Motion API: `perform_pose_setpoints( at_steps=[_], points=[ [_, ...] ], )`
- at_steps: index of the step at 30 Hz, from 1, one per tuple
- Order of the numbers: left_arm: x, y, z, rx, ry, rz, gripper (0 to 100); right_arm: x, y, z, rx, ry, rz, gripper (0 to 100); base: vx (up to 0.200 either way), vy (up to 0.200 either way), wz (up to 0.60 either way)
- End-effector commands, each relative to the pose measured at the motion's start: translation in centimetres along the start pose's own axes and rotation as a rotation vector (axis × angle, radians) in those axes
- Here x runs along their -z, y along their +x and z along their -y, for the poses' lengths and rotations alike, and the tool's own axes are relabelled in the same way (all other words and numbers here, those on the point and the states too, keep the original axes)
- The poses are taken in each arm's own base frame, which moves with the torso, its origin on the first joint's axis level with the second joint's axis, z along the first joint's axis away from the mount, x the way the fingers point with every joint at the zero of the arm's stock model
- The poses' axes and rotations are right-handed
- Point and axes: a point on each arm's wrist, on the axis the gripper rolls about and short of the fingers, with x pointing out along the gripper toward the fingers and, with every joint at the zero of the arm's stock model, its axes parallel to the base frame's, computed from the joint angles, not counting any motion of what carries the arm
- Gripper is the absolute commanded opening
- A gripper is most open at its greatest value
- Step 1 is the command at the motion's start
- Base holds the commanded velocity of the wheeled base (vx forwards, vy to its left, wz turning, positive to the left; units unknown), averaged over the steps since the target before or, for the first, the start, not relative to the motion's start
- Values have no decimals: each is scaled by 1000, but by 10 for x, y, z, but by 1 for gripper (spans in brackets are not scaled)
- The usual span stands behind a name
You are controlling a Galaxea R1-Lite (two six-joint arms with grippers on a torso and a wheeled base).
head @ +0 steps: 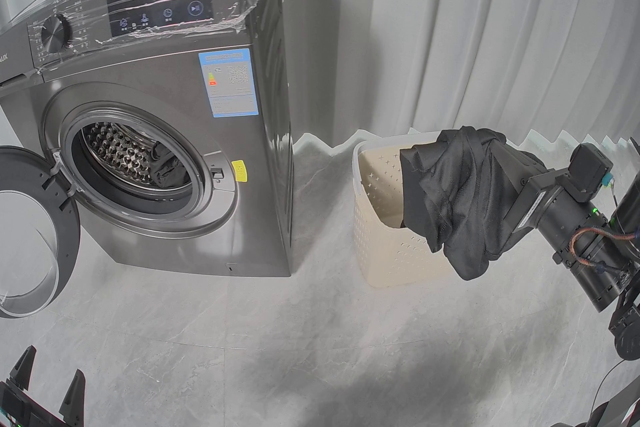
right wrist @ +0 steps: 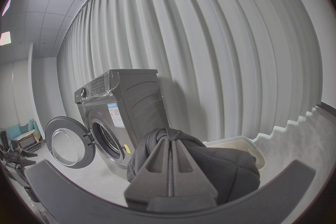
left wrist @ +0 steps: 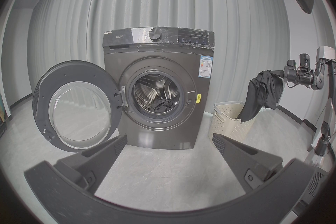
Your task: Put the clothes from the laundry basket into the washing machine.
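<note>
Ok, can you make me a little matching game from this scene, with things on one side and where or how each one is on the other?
Things:
1. door
2. black garment
3. basket
4. left pincer

Place or state:
A. standing on the floor beside the washer
B. open, holding nothing
C. swung wide
D. gripped by the right pincer

Pairs: 1-C, 2-D, 3-A, 4-B

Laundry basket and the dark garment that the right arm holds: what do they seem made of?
Laundry basket: apparently moulded plastic, cream, matt; stiff walls with rows of small holes. Dark garment: probably thin knit or mesh fabric, black; it hangs in soft folds from the right tool.
</note>
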Motion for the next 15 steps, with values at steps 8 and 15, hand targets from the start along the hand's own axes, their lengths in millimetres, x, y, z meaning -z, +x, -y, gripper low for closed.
perform_pose_setpoints(
  at_steps=[8, 15],
  points=[
    [4, 0, 0, 0, -2, 1, 100, -1, 0, -3, -12, 4, 5, 0, 0, 200, 0],
    [4, 0, 0, 0, -2, 1, 100, -1, 1, -4, -14, 5, 6, 0, 0, 200, 0]
  ],
)
